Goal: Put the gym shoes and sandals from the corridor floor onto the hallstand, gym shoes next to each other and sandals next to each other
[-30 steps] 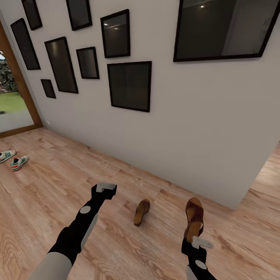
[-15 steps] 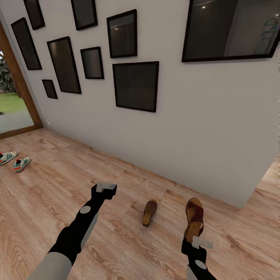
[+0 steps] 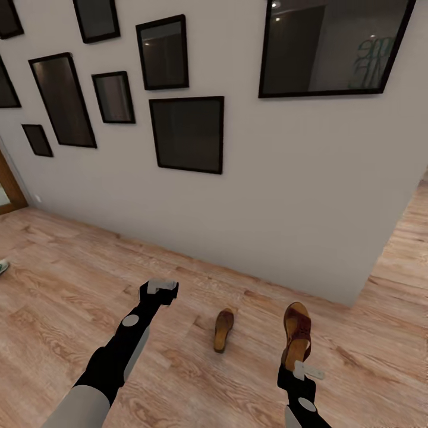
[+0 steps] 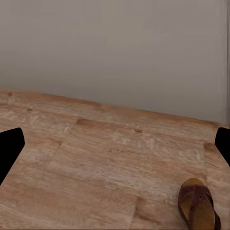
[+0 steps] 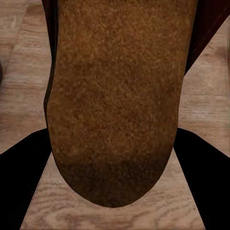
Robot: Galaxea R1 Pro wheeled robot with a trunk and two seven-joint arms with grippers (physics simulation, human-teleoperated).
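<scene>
grey wall (image 3: 285,196), black picture frames (image 3: 189,134)

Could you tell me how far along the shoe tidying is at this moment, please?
Nothing is on a rack yet. In hand: the right gripper is shut on one sandal, held off the floor. The left gripper hangs empty and open. Left: the second sandal lies on the floor, and both gym shoes remain to be collected.

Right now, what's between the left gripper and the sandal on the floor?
Only bare wood-plank floor separates the left gripper from the loose sandal, per the head view.
</scene>
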